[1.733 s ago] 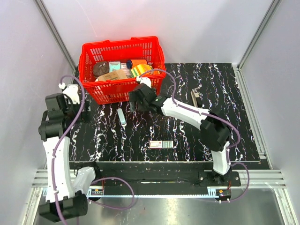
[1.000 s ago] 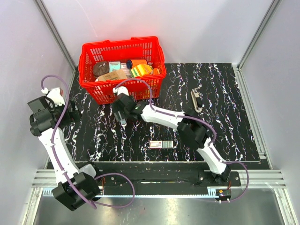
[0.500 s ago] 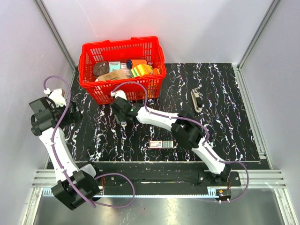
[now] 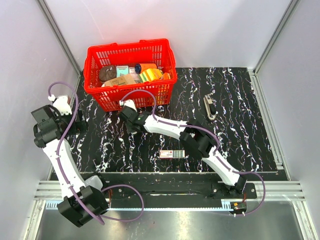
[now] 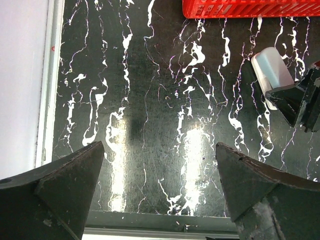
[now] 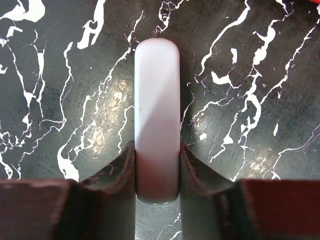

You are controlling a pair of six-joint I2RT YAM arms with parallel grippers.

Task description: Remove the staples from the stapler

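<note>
The right tool [image 6: 157, 149] pinches the near end of a pale bar [image 6: 157, 95] lying on the bench [image 6: 60, 100]. The left tool [image 5: 159, 152] hangs spread wide, gripping nothing. The stapler [image 4: 210, 106] lies well apart from both tools, nearer the right one.

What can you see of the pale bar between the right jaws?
The pale bar is a slim, smooth, blue-white piece with rounded ends. It looks like plastic and shows no markings or seams. It lies flat on the black marbled table, just in front of the red basket. The right jaws flank its near end and seem to press both long sides, while its far end sticks out free. Nothing else touches it.
</note>
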